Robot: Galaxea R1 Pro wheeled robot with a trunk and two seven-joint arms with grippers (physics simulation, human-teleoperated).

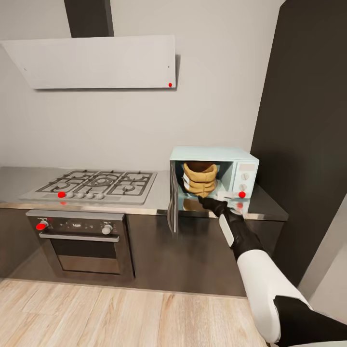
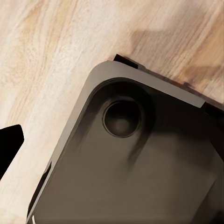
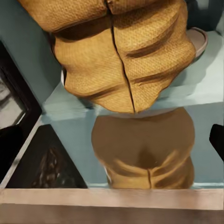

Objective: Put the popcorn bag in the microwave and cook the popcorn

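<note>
On the countertop, at its right end, the microwave stands with its door swung wide open toward the hob side, door edge projecting past the counter's front lip. The popcorn bag sits inside the cavity, upright, rolled rim up, filling most of the cavity height; a narrow gap shows between the bag and the cavity wall on the door side. The control panel with two knobs lies just beside the bag on the right.

Right arm reaches up from lower right; the right gripper is at the cavity's front sill, just below and in front of the bag. Head view: fingers too dark and small to separate. Right wrist view: the bag fills the near field, its reflection on the glossy countertop in front of the microwave; one dark fingertip sits at the frame edge, apart from the bag. Jaws appear spread, not touching the bag.

Left wrist view: a dark rounded-corner panel of the robot's base over pale wood-plank floor; one black finger at the frame edge. Jaw state of the left gripper: cannot tell.

Open room: bare counter between the gas hob and the open door; a tall dark cabinet close on the microwave's right. White hood well above; built-in oven under the hob.
</note>
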